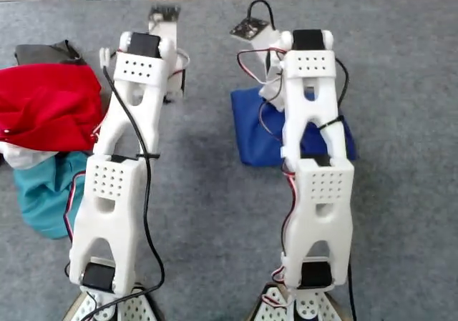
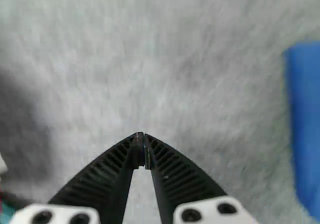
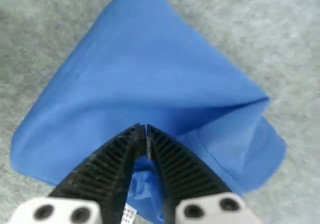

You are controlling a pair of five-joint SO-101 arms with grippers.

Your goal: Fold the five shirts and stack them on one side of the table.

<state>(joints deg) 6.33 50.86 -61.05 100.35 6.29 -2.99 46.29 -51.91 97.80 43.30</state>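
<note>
A folded blue shirt (image 1: pixel 255 129) lies on the grey table under the right arm, its surface spreading below my right gripper (image 3: pixel 142 129). That gripper is shut, tips together over the blue shirt (image 3: pixel 145 74), with no cloth visibly pinched. My left gripper (image 2: pixel 140 136) is shut too, hanging over bare grey table. The blue shirt's edge (image 2: pixel 305 134) shows off to one side of it. At the table's left side sits a loose heap: a red shirt (image 1: pixel 50 106) on top, a teal shirt (image 1: pixel 43 189) at the near side, a white bit (image 1: pixel 21 156) and a dark grey garment (image 1: pixel 43 52) behind.
The grey felt table top (image 1: pixel 207 206) stretches between the two arms and to the right of the blue shirt. Both arm bases stand at the near edge. Cables run along each arm.
</note>
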